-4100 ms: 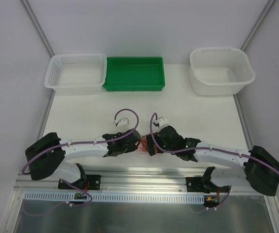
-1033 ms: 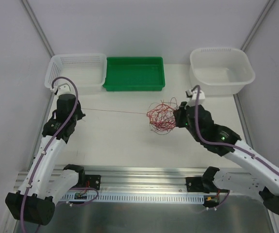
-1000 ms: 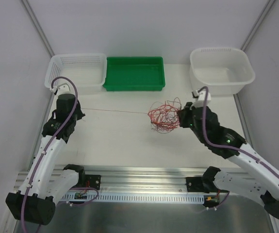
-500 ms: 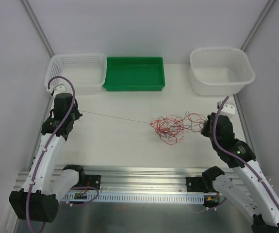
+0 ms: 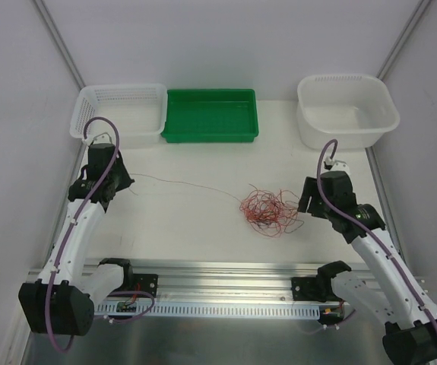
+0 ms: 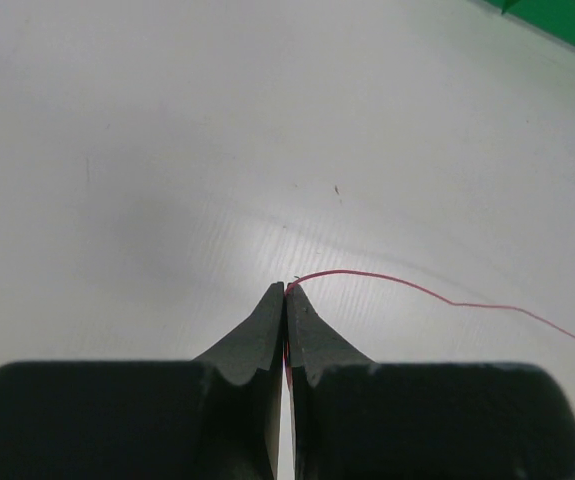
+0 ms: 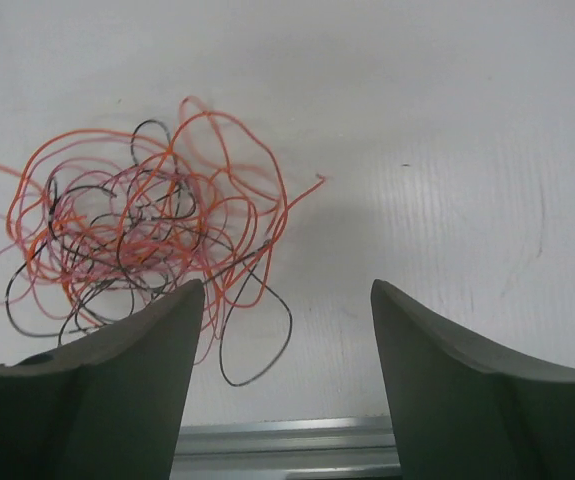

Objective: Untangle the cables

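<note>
The cables [image 5: 270, 211] lie as a loose tangle of orange-red, pinkish and black wires on the white table, right of centre. One thin red strand [image 5: 180, 182] runs slack from the tangle leftward to my left gripper [image 5: 129, 185]. In the left wrist view the left gripper [image 6: 286, 292] is shut on the end of that strand [image 6: 417, 290]. My right gripper [image 5: 303, 204] stands just right of the tangle, open and holding nothing. In the right wrist view the tangle [image 7: 137, 240] lies ahead and to the left of the right gripper [image 7: 287, 290], with one black loop reaching between the fingers.
Along the far edge stand a white mesh basket [image 5: 119, 91], a green tray [image 5: 210, 93] and a white tub [image 5: 347, 80]. An aluminium rail [image 5: 218, 274] runs along the near edge, at the bottom of the right wrist view.
My right gripper has opened and let the tangle go, pulling back to the right. The tangle has settled on the table, and the strand to the left gripper has gone slack.
</note>
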`<action>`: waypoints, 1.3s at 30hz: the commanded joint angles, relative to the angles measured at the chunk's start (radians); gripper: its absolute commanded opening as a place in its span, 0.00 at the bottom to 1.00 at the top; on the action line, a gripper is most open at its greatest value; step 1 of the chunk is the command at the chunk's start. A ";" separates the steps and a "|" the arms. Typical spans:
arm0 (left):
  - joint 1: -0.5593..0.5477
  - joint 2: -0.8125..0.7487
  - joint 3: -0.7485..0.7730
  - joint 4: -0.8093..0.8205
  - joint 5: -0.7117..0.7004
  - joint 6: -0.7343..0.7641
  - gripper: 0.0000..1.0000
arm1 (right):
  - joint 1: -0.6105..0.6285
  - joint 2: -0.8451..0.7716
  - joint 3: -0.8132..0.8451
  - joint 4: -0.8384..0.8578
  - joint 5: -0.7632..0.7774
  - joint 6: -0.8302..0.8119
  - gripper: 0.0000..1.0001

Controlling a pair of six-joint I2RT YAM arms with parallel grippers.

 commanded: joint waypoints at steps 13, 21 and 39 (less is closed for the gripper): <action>0.008 0.010 0.031 0.006 0.099 0.003 0.00 | 0.539 0.322 0.153 0.173 0.100 0.021 0.77; 0.008 0.001 0.031 0.006 0.066 0.009 0.00 | 0.582 0.603 0.153 0.247 0.188 0.031 0.73; 0.014 -0.026 0.031 -0.013 -0.124 0.032 0.00 | 0.529 0.539 0.129 0.172 0.335 -0.002 0.01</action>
